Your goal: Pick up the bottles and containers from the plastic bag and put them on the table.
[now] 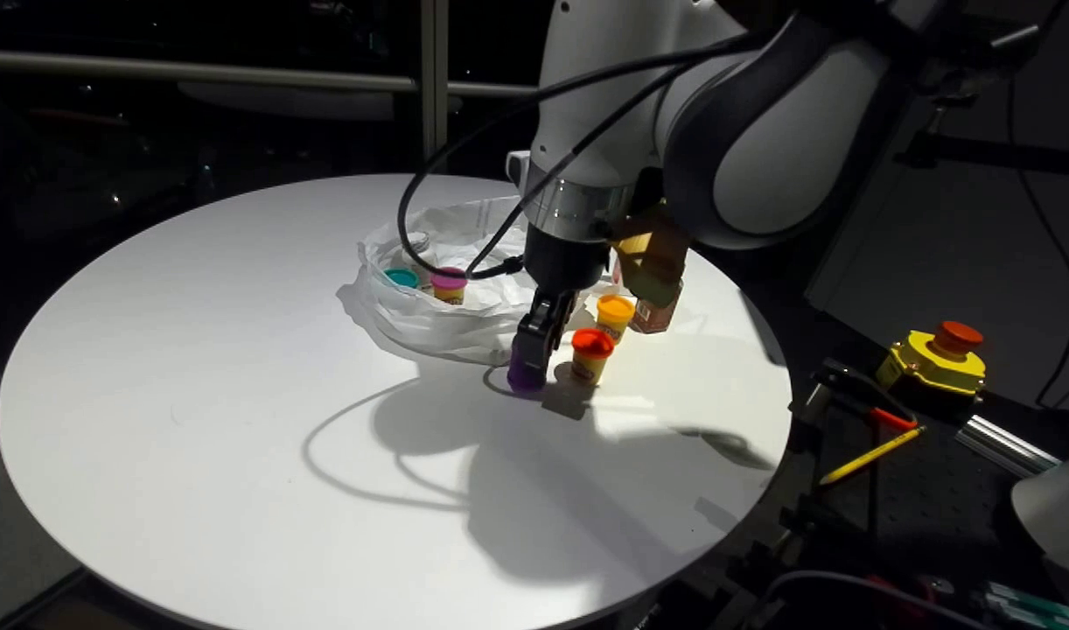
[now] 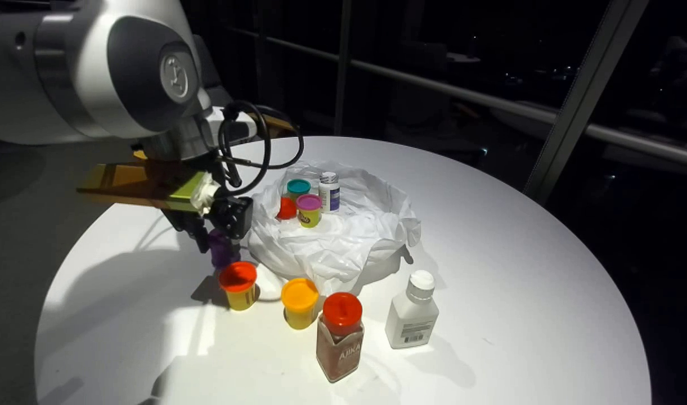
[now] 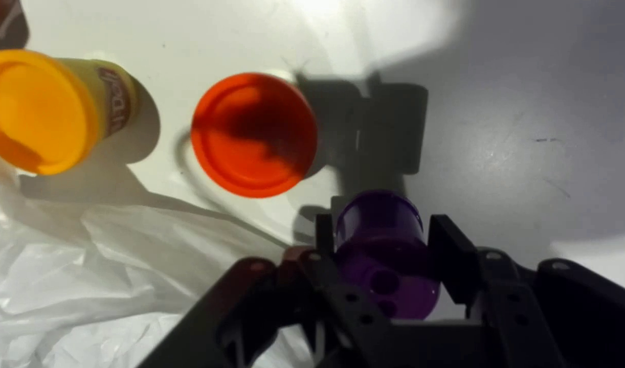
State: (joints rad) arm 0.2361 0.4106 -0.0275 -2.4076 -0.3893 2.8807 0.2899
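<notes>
My gripper [image 3: 378, 232] is shut on a purple container [image 3: 381, 253], its pads against both sides. In an exterior view this container [image 2: 222, 256] is low at the table [image 1: 193, 420]; whether its base touches is unclear. Beside it stand a red-lidded tub [image 2: 239, 289], an orange-lidded tub [image 2: 299, 309], a brown red-capped jar [image 2: 339, 351] and a white bottle [image 2: 412, 320]. The crumpled plastic bag [image 2: 335, 261] holds a teal-lidded tub [image 2: 298, 187], a pink-lidded tub [image 2: 309, 211], a white bottle with a purple label [image 2: 329, 194] and a red-lidded item [image 2: 286, 208], partly hidden.
Right of the gripper in the wrist view is bare white tabletop. Black cable loops [image 2: 265, 152] and an amber plate [image 2: 147, 183] hang off the wrist. Past the table's edge, a yellow-and-red device [image 1: 937, 360] and a yellow pencil [image 1: 873, 455] lie on a dark bench.
</notes>
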